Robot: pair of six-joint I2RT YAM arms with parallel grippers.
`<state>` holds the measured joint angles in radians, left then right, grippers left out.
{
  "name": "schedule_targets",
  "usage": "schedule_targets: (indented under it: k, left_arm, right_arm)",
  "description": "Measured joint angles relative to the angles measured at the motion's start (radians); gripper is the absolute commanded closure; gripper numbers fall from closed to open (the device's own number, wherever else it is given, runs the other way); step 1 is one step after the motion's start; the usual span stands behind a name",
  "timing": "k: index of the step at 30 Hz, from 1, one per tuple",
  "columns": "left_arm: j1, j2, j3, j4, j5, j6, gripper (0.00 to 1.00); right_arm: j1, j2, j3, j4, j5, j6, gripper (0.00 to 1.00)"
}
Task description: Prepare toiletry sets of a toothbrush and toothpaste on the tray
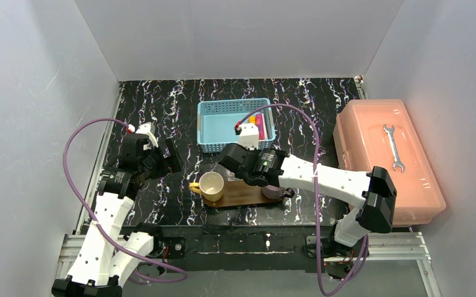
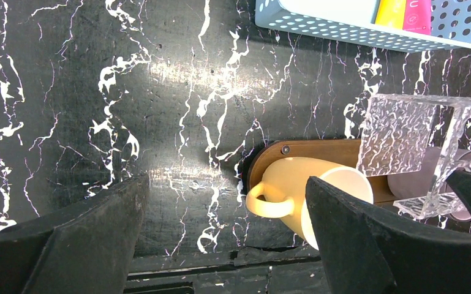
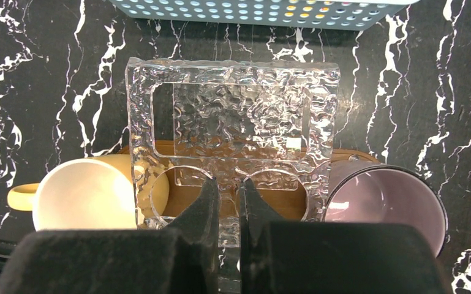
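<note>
White arms [image 1: 331, 176], black joints [image 1: 380, 198], purple cables [image 1: 314, 139].

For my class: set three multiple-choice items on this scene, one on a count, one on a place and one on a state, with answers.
1. How many cups stand on the tray? A one B two C three
2. Where is the toothpaste? A on the tray B on the pink box C in the basket
3. The right gripper is: A shut on the clear holder B open C shut on a cup
Answers: 1 B, one yellow, one mauve cup. 2 C, both tubes lie in the basket. 3 A, it pinches the bar between the holder's two round holes.
</note>
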<state>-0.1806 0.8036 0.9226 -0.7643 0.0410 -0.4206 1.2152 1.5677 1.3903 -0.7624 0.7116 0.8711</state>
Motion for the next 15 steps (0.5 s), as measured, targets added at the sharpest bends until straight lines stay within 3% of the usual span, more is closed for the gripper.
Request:
schedule_targets:
  k: [15]
  left_arm:
    - [0.0, -0.004, 0.0, 0.0, 0.0, -0.002, 0.01]
  right_arm:
    - [0.046, 0.0, -0.047, -0.032, -0.006, 0.101, 0.99]
